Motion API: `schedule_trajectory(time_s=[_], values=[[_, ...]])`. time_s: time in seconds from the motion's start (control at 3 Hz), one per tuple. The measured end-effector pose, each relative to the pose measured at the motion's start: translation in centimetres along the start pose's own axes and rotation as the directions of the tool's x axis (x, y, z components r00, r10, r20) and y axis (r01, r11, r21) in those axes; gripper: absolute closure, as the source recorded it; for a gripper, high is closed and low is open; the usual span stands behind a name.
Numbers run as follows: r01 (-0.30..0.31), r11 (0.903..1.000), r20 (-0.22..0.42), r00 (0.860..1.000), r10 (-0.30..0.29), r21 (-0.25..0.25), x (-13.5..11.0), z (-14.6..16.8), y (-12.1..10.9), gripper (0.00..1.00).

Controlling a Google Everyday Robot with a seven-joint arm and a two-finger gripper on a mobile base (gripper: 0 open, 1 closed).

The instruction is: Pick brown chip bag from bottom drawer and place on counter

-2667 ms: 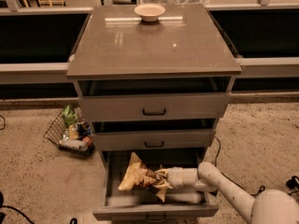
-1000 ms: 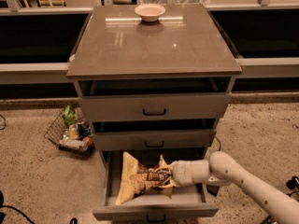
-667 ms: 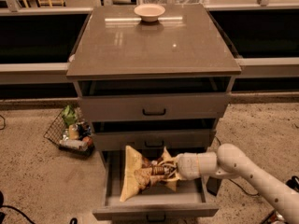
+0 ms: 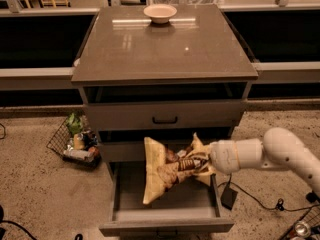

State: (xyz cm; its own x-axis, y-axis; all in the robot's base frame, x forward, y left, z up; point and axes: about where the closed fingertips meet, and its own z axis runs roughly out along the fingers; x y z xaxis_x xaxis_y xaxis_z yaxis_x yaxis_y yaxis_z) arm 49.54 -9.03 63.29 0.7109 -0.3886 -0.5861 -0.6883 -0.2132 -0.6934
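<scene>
The brown chip bag (image 4: 161, 173), tan-yellow with a dark brown panel, hangs lifted above the open bottom drawer (image 4: 165, 217), in front of the middle drawer. My gripper (image 4: 200, 165) comes in from the right on a white arm and is shut on the bag's right side. The bag's lower corner points down into the drawer. The counter (image 4: 165, 46), a glossy grey-brown slab, tops the cabinet and carries a small pale bowl (image 4: 160, 12) at its back edge.
One upper grey drawer (image 4: 165, 116) with a dark handle sits above the bag. A wire basket (image 4: 75, 143) of items stands on the floor to the left. A black cable (image 4: 250, 196) and small box lie on the floor at right.
My gripper has lifted the chip bag up out of the bottom drawer, so it now hangs higher, in front of the middle drawer. The arm has risen and drawn back to the right.
</scene>
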Motion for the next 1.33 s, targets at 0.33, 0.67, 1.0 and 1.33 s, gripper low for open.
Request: schedule_trajectory(time_s=[0.33,0.67,1.0,1.33], values=[[0.089,0.996,-0.087,0.992,-0.089,-0.004,-2.7,-4.7,-3.8,1.0],[0.089,0.996,-0.087,0.992,-0.089,-0.004,-2.7,-4.7,-3.8,1.0],[0.176,0.9833,-0.14,0.976,-0.168,0.047,-2.4,-7.7,-8.3,1.0],[0.324,0.9437,-0.227,0.926,-0.302,0.065,-4.0,-11.7,-15.4,1.0]])
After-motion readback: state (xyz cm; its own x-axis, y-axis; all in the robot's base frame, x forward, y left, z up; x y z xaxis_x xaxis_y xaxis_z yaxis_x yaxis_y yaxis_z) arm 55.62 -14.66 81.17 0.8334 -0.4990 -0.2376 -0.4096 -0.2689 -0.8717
